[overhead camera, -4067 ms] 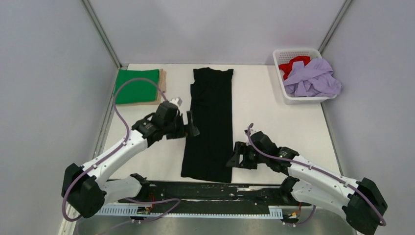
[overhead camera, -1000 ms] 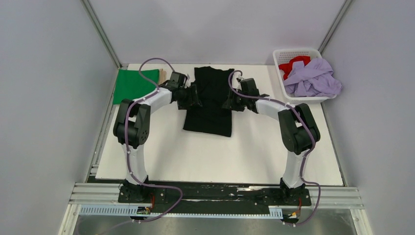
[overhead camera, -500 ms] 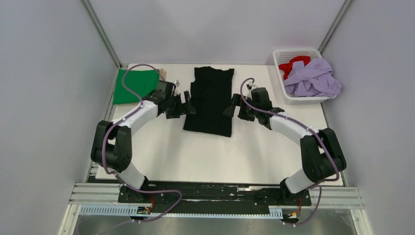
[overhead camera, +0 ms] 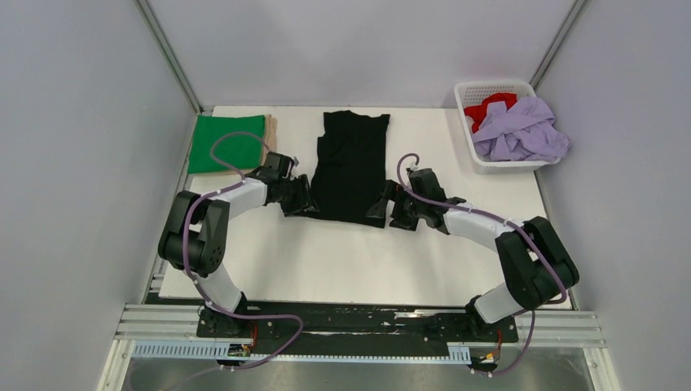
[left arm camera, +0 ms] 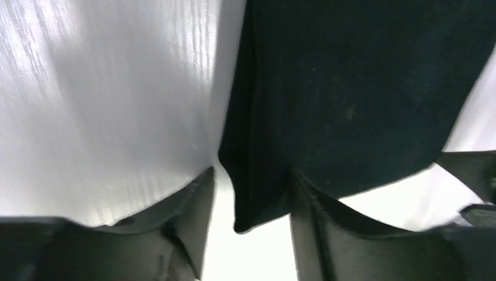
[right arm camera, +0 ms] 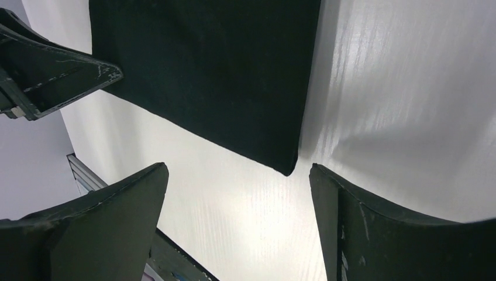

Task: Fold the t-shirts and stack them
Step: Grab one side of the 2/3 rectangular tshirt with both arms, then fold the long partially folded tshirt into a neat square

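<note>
Black t-shirt (overhead camera: pixel 352 167): lies flat on the white table (overhead camera: pixel 367 269), centre of the top view, folded to a narrow rectangle with the collar end toward the top of the frame.
Green t-shirt (overhead camera: pixel 226 143): folded, upper left of the top view, lying on a tan t-shirt (overhead camera: pixel 272 129) of which only the right edge shows.
Basket (overhead camera: pixel 466 120): white lattice plastic, upper right of the top view, on the table's far right corner.
Red t-shirt (overhead camera: pixel 487 105): crumpled inside the basket.
Lilac t-shirt (overhead camera: pixel 523 130): crumpled in the basket, spilling over its right rim.
Left gripper (overhead camera: pixel 298 198): low over the table at the lower left corner of the black t-shirt. In the left wrist view the fingers (left arm camera: pixel 193 216) stand moderately apart, the cloth corner lying flat between them, not pinched.
Right gripper (overhead camera: pixel 389 206): low at the lower right corner of the black t-shirt. In the right wrist view the fingers (right arm camera: pixel 117 216) are spread wide, the cloth corner between the tips and clear of both.
Arms: both reach in from the sides, mirroring each other.
</note>
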`<move>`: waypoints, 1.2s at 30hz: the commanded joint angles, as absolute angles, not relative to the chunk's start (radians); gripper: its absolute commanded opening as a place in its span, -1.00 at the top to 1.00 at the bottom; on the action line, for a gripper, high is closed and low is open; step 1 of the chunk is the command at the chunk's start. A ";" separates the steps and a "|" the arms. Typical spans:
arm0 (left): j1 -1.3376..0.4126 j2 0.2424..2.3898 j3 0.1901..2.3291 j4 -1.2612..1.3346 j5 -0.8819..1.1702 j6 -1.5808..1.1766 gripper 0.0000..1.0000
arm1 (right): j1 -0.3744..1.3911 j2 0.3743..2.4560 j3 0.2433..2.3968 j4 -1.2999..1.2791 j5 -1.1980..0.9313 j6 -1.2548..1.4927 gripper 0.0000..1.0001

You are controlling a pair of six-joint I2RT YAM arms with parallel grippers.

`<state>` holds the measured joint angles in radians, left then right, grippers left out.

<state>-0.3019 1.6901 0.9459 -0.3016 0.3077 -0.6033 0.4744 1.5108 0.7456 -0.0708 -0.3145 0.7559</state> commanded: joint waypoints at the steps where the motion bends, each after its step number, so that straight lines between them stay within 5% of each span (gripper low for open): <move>1: -0.304 1.747 0.932 -0.285 0.310 -0.611 0.04 | 0.500 1.532 0.741 -0.020 -0.274 0.793 -0.75; 8: -0.304 1.728 0.908 -0.281 0.333 -0.611 1.00 | 0.517 1.605 0.760 -0.009 -0.265 0.798 -0.23; 17: -0.304 1.712 0.879 -0.248 0.340 -0.616 1.00 | 0.526 1.706 0.765 0.078 -0.103 0.759 0.39; 22: -0.304 1.692 0.873 -0.238 0.344 -0.622 1.00 | 0.534 1.715 0.751 0.119 -0.124 0.710 0.99; 29: -0.306 1.563 0.804 -0.258 0.333 -0.633 1.00 | 0.599 1.592 0.661 0.152 -0.216 0.621 1.00; 36: -0.366 1.171 0.714 -0.557 0.222 -0.660 1.00 | 0.755 1.287 0.590 -0.106 -0.295 0.699 1.00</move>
